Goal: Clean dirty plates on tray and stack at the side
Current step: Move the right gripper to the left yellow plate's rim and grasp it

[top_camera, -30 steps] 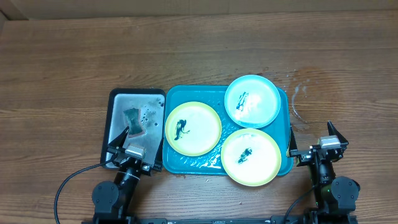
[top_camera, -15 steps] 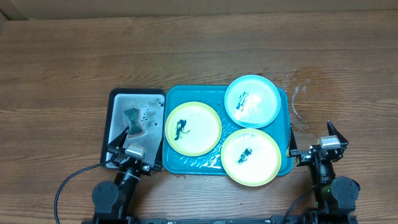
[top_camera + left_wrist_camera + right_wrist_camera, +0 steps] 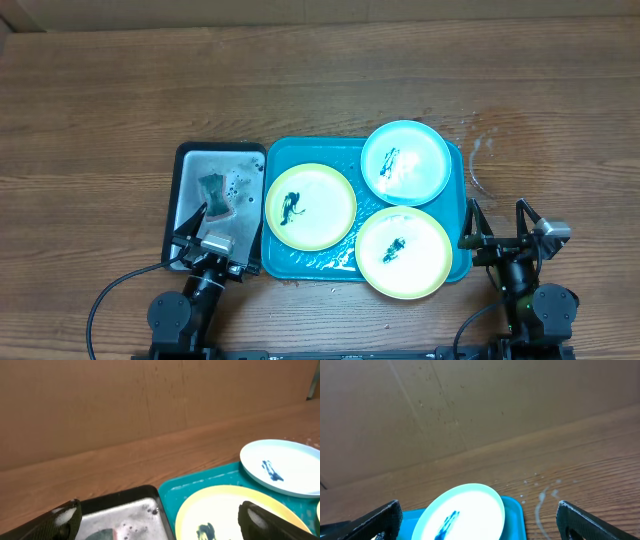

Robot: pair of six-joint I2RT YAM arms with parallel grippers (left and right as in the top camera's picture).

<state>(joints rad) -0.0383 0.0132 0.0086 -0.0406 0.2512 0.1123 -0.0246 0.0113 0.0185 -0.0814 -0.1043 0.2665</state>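
No readable text, labels, brands, numbers or signs in any view.

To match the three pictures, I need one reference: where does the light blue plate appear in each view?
Overhead: light blue plate slightly right of centre.
Left wrist: light blue plate at right edge, cut off.
Right wrist: light blue plate at bottom centre.
Shared landmark: the teal tray under it.
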